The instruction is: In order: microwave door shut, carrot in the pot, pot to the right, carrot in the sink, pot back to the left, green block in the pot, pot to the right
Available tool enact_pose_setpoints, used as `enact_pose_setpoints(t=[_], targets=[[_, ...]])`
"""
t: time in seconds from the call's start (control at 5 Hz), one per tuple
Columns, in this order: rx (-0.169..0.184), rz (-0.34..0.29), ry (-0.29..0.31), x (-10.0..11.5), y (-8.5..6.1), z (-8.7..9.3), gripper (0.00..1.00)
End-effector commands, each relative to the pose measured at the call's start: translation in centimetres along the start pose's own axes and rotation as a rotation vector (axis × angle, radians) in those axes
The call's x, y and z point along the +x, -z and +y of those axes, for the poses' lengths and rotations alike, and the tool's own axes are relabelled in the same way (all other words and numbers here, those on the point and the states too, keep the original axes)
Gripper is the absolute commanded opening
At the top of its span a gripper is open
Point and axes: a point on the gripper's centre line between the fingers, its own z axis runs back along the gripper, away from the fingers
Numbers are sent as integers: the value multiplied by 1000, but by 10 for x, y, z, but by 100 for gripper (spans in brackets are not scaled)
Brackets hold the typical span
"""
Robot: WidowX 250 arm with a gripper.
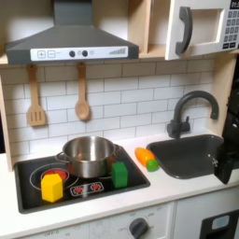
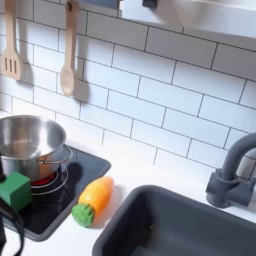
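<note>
One small orange toy carrot with green tip [image 1: 145, 157] lies on the counter between the shiny steel pot [image 1: 89, 154] and dark grey sink [image 1: 191, 154] — likely light, rigid, slippery; grasp mid-body. Gripper [image 1: 226, 163] at frame edge — finger state indiscernible.

Silver pot [image 1: 88, 154], orange green-tipped carrot [image 2: 91, 201], green block [image 1: 119, 173], dark grey sink [image 1: 187, 156].

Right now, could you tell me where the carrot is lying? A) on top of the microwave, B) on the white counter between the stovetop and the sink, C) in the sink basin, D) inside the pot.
B: in both exterior views the carrot lies on the white counter between the black stovetop and the sink, outside the pot.
</note>
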Motion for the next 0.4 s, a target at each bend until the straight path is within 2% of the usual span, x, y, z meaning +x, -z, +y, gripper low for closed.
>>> enact_pose_setpoints(t=[0.0, 0.2], targets=[[-1, 2, 0, 0, 0, 0, 100], [14, -8, -35, 11, 9, 10, 100]])
